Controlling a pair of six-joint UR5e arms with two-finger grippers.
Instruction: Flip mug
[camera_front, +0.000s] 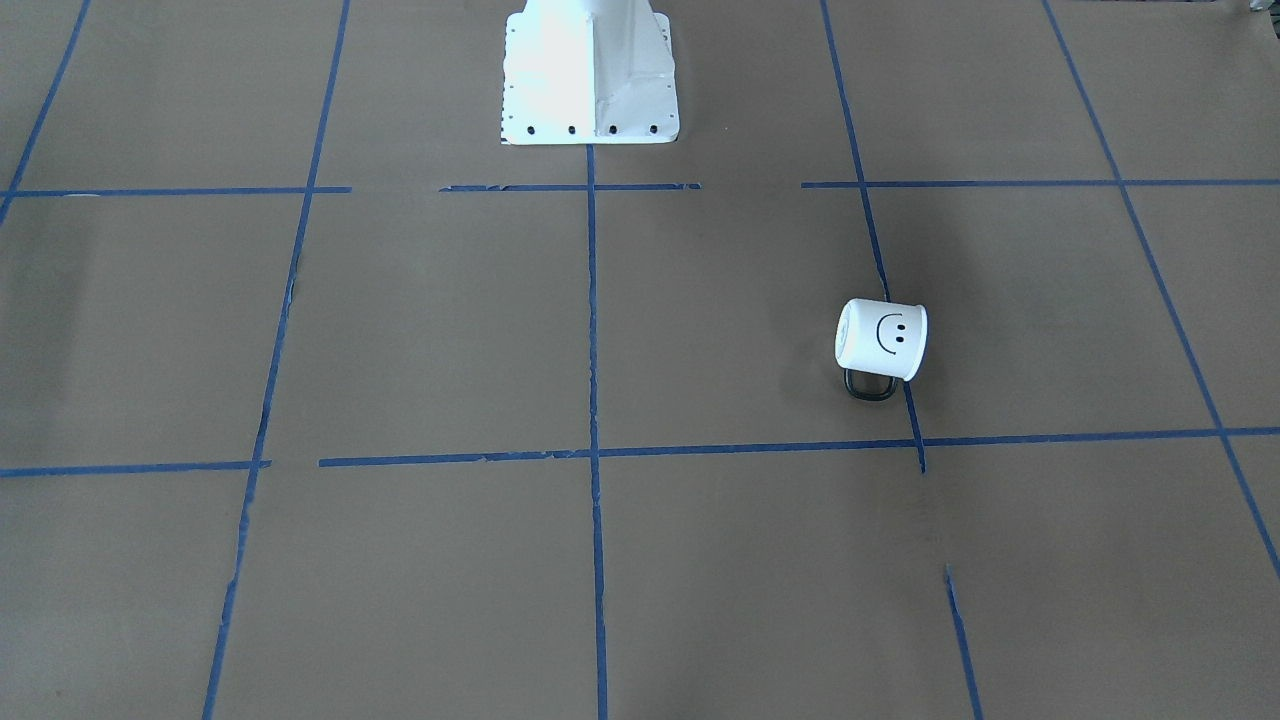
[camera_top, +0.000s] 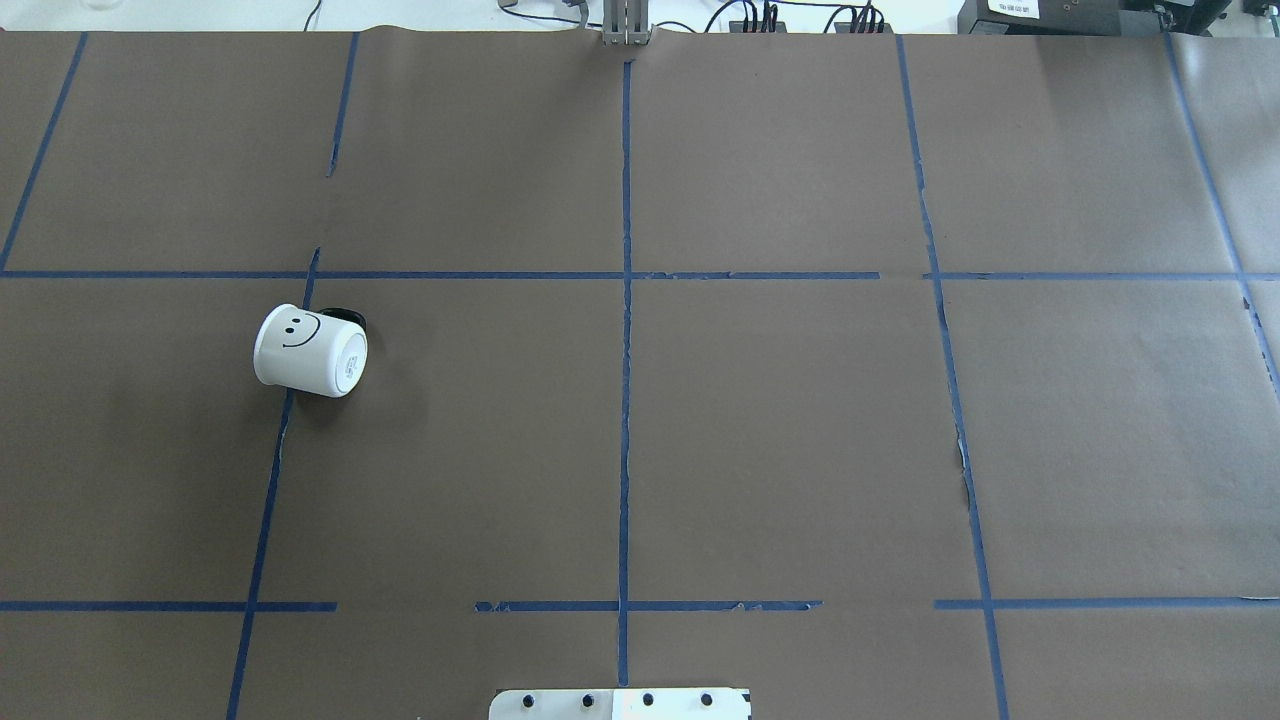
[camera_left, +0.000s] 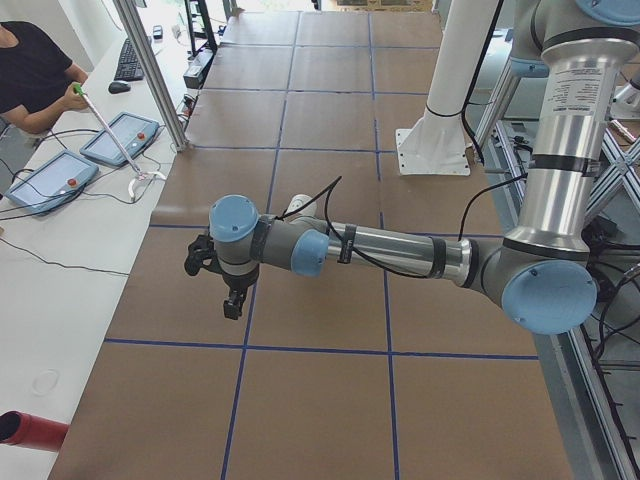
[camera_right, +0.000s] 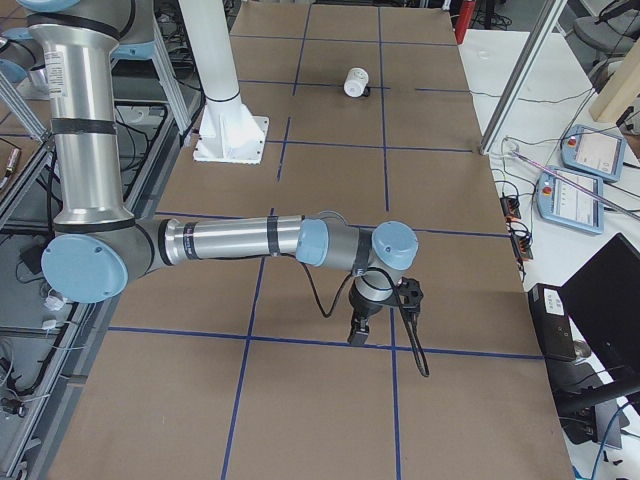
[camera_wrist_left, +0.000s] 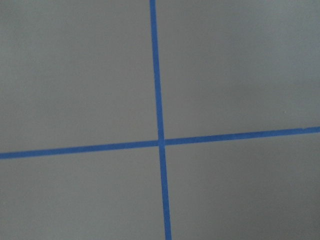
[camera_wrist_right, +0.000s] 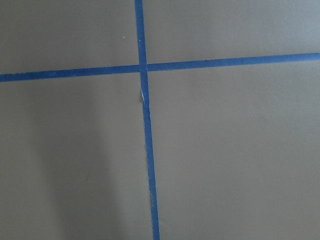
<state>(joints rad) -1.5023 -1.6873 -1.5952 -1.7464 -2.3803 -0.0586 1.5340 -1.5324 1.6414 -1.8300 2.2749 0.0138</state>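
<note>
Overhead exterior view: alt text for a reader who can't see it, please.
A white smiley-face mug lies on its side across a blue tape line on the left half of a brown table; its black handle points away from the robot.

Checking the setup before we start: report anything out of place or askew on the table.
The mug lies tipped on its side across a blue tape line, on the robot's left half of the table. Nothing else stands out.
</note>
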